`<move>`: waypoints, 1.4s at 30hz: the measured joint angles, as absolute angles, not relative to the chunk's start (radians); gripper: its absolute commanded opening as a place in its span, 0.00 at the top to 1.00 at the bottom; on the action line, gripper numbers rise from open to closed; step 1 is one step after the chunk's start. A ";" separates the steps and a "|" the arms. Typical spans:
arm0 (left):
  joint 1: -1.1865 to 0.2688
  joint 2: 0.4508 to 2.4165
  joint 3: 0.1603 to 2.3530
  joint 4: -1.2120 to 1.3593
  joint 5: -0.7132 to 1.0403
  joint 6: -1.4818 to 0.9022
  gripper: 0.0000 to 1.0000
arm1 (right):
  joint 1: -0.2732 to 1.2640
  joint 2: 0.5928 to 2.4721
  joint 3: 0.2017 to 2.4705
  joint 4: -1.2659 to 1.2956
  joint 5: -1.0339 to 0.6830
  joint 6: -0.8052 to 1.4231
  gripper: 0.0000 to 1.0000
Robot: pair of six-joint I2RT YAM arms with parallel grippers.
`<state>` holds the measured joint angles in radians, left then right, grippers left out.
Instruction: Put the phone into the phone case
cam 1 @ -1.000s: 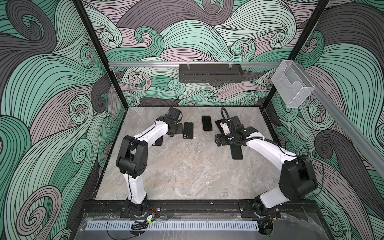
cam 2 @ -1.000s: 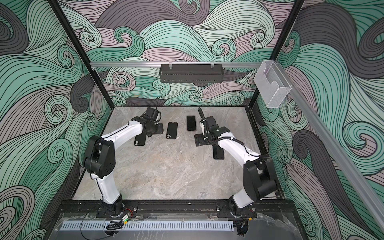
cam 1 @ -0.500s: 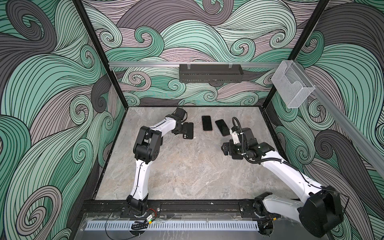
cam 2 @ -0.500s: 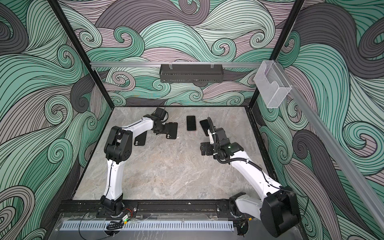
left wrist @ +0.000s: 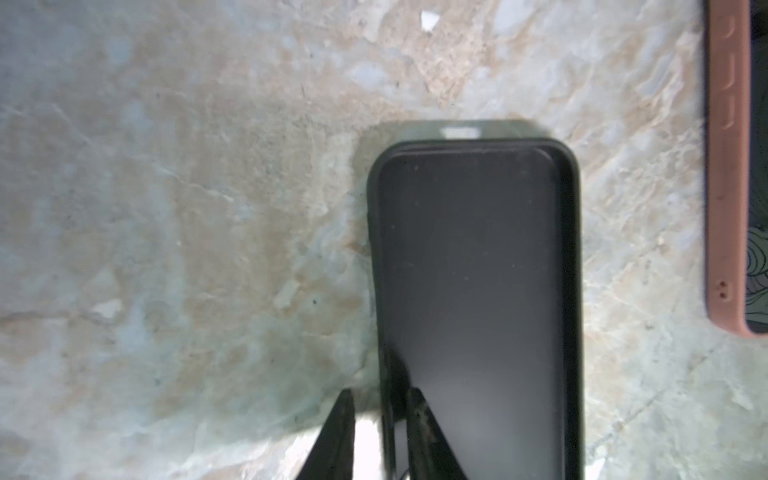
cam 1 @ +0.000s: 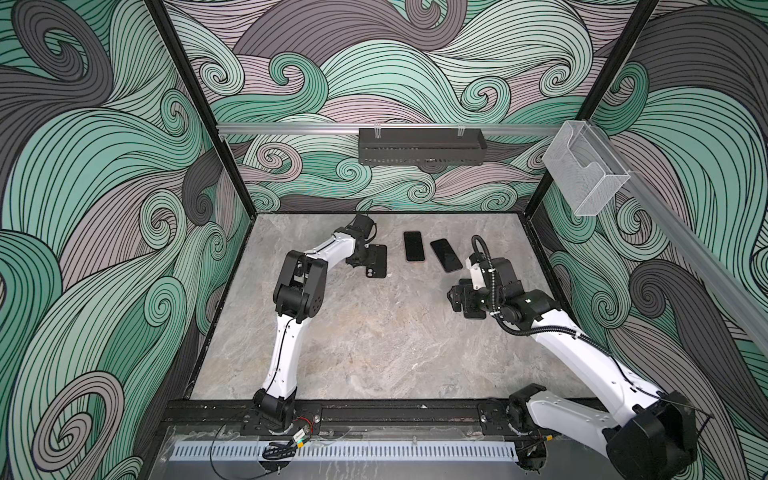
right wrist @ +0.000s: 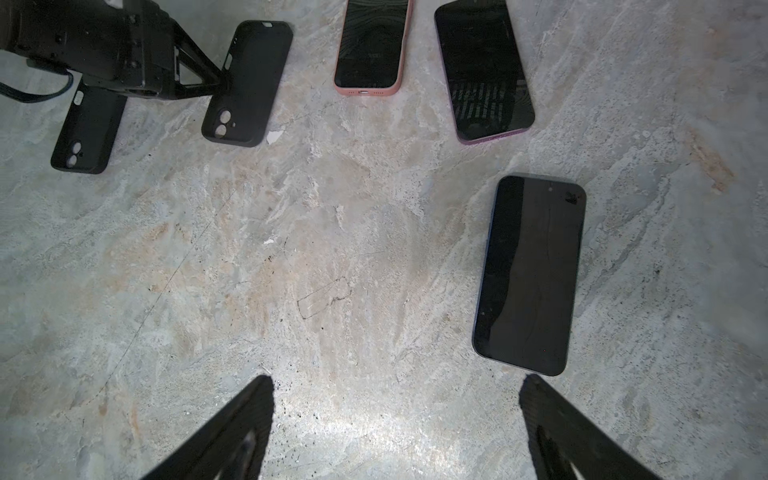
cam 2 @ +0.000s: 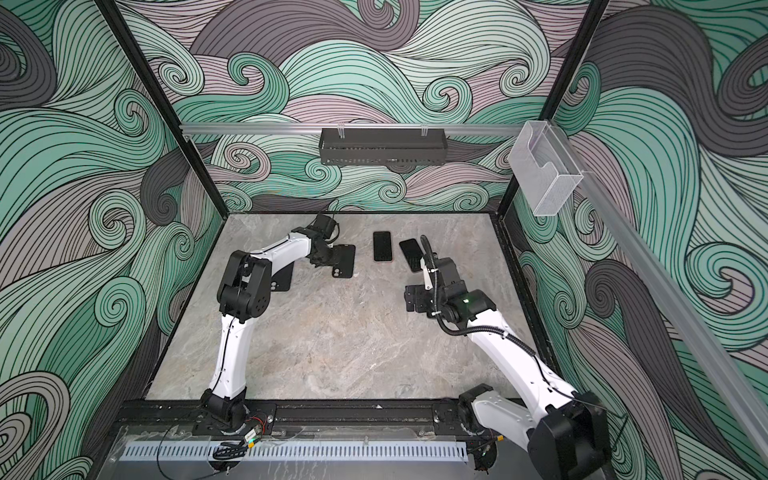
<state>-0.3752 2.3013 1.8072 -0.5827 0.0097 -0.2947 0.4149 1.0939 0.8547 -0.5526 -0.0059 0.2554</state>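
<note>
Here, the phone case (cam 1: 376, 259) is seen lying near the far edge of the bench (cam 1: 374, 345), left of its middle. Its long axis runs from the far edge toward the front edge, and its camera cutout is at the end nearer the front. It is matte black with a raised rim, and in the left wrist view its hollow side is turned up.

The left gripper (left wrist: 380, 392) is set across the case's long side wall, the one nearer the left edge. One finger (left wrist: 338, 432) is placed outside the wall and the other inside the hollow. The jaws are drawn narrow, yet a thin bright strip is left between the outer finger and the wall, so whether the wall is clamped cannot be told.

The phone (right wrist: 530, 274) is laid screen up on the right half of the bench, well apart from the case. Its long axis runs roughly the same way as the case's, with the front-camera end pointed toward the far edge. A dark glass face, a dark blue rim and a small blemish near one far corner are shown. In the top views it cannot be made out beneath the right wrist.

The right gripper (right wrist: 395, 415) is spread wide and holds nothing. The phone's near short end lies just beyond one fingertip (right wrist: 540, 399), off to that side rather than between the fingers.
</note>
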 measured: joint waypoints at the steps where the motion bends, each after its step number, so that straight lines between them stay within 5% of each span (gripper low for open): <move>1: -0.375 2.302 1.809 -0.584 0.009 -0.294 0.80 | 0.415 1.089 0.855 -0.554 -0.003 0.255 0.08; 17: -0.375 2.305 1.814 -0.596 0.007 -0.237 1.00 | 0.415 1.087 0.844 -0.565 0.003 0.255 0.08; 30: -0.376 2.204 1.670 -0.588 0.009 -0.031 1.00 | 0.415 1.087 0.826 -0.568 0.020 0.255 0.09; 42: -0.428 1.964 1.466 -0.577 0.105 0.390 1.00 | 0.415 1.090 0.822 -0.565 0.026 0.255 0.09</move>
<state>-0.4282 1.9636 1.4658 -0.5766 0.1047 0.3897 0.4149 1.0897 0.8223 -0.5652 0.0257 0.2550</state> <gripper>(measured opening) 0.046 0.909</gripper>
